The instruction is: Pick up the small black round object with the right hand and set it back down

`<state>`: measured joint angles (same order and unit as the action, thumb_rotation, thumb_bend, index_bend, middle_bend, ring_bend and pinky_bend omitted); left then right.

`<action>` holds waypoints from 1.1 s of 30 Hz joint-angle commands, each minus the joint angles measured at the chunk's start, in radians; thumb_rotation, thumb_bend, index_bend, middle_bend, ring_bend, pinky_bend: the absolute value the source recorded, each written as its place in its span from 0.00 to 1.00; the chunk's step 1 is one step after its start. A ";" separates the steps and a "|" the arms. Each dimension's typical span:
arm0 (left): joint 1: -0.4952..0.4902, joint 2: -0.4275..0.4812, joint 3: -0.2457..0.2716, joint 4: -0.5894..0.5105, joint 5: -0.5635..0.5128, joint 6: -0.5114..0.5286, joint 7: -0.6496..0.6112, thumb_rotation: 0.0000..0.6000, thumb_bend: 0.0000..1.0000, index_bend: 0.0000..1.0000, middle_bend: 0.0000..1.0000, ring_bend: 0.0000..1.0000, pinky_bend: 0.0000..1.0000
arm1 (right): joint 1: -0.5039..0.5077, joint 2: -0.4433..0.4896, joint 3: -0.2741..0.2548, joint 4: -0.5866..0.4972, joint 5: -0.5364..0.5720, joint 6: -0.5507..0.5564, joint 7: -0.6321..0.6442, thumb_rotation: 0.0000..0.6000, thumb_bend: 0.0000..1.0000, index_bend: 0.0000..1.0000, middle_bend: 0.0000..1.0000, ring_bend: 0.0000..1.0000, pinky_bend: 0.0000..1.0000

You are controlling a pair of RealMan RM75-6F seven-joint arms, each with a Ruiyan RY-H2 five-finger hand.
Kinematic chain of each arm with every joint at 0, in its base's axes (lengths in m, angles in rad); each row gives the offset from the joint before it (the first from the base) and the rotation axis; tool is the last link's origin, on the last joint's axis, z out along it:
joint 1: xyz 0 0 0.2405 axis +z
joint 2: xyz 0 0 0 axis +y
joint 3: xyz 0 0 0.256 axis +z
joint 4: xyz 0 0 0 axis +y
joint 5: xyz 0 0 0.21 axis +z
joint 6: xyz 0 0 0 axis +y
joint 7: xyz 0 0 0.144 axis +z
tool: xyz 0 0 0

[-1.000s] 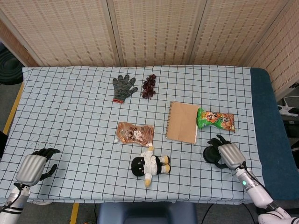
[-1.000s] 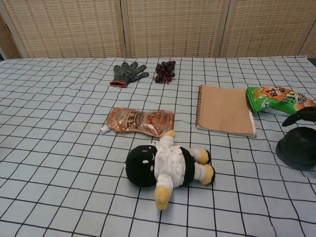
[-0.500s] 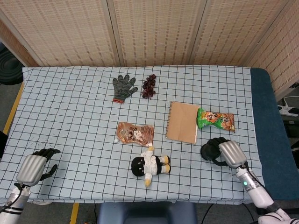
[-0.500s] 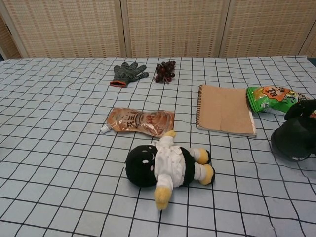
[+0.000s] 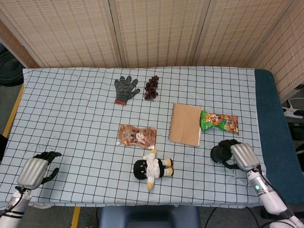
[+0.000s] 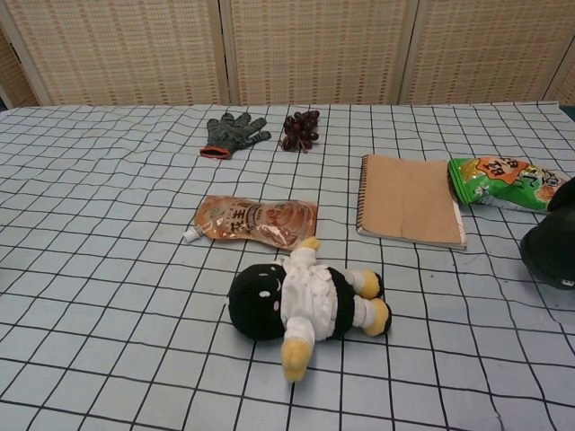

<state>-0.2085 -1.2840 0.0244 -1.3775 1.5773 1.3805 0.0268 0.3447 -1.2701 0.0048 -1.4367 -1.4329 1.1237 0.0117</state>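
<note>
My right hand (image 5: 243, 156) sits at the near right of the table (image 5: 71, 118), its fingers (image 5: 227, 144) curled over the small black round object (image 5: 220, 153) and wrapped around its right side; I judge that I hold it. The object lies just left of my palm, toward the middle of the table. I cannot tell whether it is off the cloth. It is round, with no long axis to line up. My left hand (image 5: 34, 170) lies well apart at the near left corner, holding nothing, fingers loosely curled. Beyond the object lie the green snack bag (image 5: 219, 122) and the brown notebook (image 5: 185, 124).
</note>
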 commanded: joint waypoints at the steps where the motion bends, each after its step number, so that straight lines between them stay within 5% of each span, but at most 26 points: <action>1: 0.000 0.001 0.000 0.000 -0.002 -0.001 -0.002 1.00 0.39 0.29 0.34 0.34 0.49 | 0.011 -0.005 -0.009 0.016 0.034 -0.062 0.007 1.00 0.16 0.46 0.39 0.27 0.50; 7: 0.001 0.004 -0.001 -0.001 -0.001 0.003 -0.010 1.00 0.39 0.29 0.34 0.35 0.49 | 0.022 -0.008 -0.018 0.032 0.049 -0.110 -0.015 1.00 0.16 0.43 0.39 0.26 0.50; 9: 0.001 0.004 -0.001 -0.001 0.000 0.004 -0.009 1.00 0.39 0.29 0.34 0.35 0.49 | 0.027 0.000 -0.023 0.027 0.047 -0.124 -0.017 1.00 0.16 0.35 0.35 0.19 0.48; 14: 0.001 0.003 0.000 -0.001 -0.001 0.000 -0.005 1.00 0.39 0.29 0.34 0.35 0.49 | 0.030 0.016 -0.028 0.017 0.028 -0.126 -0.006 1.00 0.16 0.18 0.15 0.01 0.30; 18: 0.000 0.003 0.000 -0.002 -0.002 -0.001 -0.002 1.00 0.39 0.29 0.34 0.35 0.49 | 0.025 0.018 -0.030 0.021 0.007 -0.106 0.011 1.00 0.16 0.14 0.09 0.00 0.21; 27: 0.000 0.003 0.000 -0.003 -0.003 -0.002 -0.002 1.00 0.39 0.29 0.34 0.35 0.49 | 0.018 0.016 -0.029 0.020 -0.015 -0.080 0.040 1.00 0.16 0.23 0.10 0.00 0.20; 33: 0.000 0.004 -0.001 -0.003 -0.004 -0.003 -0.006 1.00 0.39 0.29 0.34 0.35 0.49 | 0.005 -0.009 -0.021 0.046 -0.027 -0.036 0.038 1.00 0.16 0.42 0.35 0.20 0.31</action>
<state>-0.2083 -1.2800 0.0239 -1.3801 1.5736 1.3779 0.0213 0.3511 -1.2769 -0.0173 -1.3927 -1.4593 1.0856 0.0512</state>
